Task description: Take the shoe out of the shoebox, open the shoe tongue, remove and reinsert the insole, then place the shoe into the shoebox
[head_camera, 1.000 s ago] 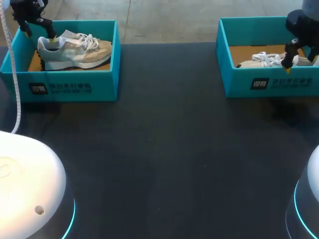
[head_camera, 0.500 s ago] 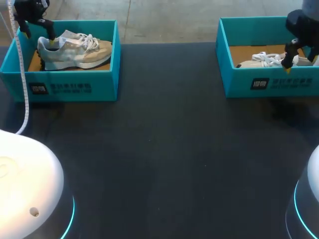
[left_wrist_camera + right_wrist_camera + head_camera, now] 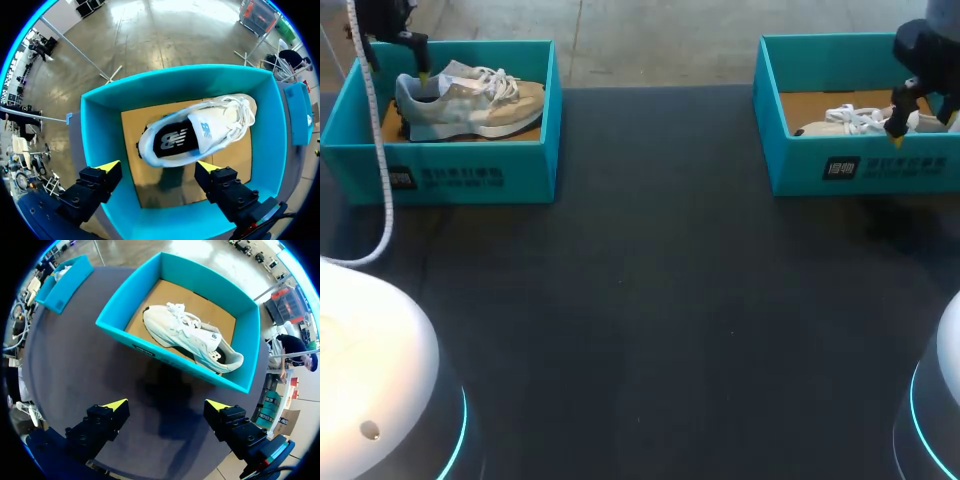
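Counting two shoeboxes (image 3: 470,175) (image 3: 880,165), two shoes (image 3: 470,100) (image 3: 845,122), two pincers (image 3: 157,167) (image 3: 167,405).

A teal, lidless left shoebox (image 3: 450,172) sits at the far left of the dark counter (image 3: 650,300); inside, a beige-and-grey trainer (image 3: 470,105) stands upright on its white sole, white-laced, toe toward the counter's middle, dark insole showing; well apart at the far right, a matching right shoebox (image 3: 800,165) holds a white trainer (image 3: 845,122), upright on brown cardboard, toe pointing inward.
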`<state>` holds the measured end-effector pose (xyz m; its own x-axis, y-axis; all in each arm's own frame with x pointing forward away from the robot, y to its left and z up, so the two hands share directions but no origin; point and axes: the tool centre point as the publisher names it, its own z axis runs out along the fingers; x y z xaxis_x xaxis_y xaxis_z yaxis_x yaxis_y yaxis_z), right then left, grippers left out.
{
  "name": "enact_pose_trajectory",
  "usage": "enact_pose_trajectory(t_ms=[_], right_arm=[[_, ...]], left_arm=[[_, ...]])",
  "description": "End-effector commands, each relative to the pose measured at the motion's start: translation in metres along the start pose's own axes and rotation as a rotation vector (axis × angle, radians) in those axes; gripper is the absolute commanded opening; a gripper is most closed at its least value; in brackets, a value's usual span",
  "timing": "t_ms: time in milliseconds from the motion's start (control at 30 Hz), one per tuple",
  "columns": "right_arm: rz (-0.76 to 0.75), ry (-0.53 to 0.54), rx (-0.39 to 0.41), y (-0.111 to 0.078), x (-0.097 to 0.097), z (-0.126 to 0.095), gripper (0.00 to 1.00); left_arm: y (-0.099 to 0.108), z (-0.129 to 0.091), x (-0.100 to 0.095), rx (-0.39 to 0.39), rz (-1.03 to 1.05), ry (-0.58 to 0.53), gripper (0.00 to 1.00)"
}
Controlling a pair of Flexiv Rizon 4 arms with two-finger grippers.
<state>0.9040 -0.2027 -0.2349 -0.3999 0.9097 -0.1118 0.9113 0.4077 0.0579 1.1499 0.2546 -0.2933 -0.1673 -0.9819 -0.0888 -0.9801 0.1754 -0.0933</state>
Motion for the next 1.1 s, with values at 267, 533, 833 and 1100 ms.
enact_pose_trajectory(t_ms=[267, 533, 833, 1100], right_arm=[[0.0, -0.001, -0.001, -0.001, 0.0, 0.0, 1.0], [0.0, -0.001, -0.001, -0.001, 0.0, 0.0, 1.0], [0.0, -0.001, -0.001, -0.001, 0.0, 0.0, 1.0], [0.0, -0.001, -0.001, -0.001, 0.0, 0.0, 1.0]], left_arm=[[-0.011, 0.021, -0.018, -0.031, -0.063, 0.021, 0.48], [-0.011, 0.04, -0.024, -0.054, -0.115, 0.042, 0.45], [-0.007, 0.03, -0.019, -0.041, -0.111, 0.074, 0.7], [-0.007, 0.047, -0.017, -0.053, -0.156, 0.082, 0.78]])
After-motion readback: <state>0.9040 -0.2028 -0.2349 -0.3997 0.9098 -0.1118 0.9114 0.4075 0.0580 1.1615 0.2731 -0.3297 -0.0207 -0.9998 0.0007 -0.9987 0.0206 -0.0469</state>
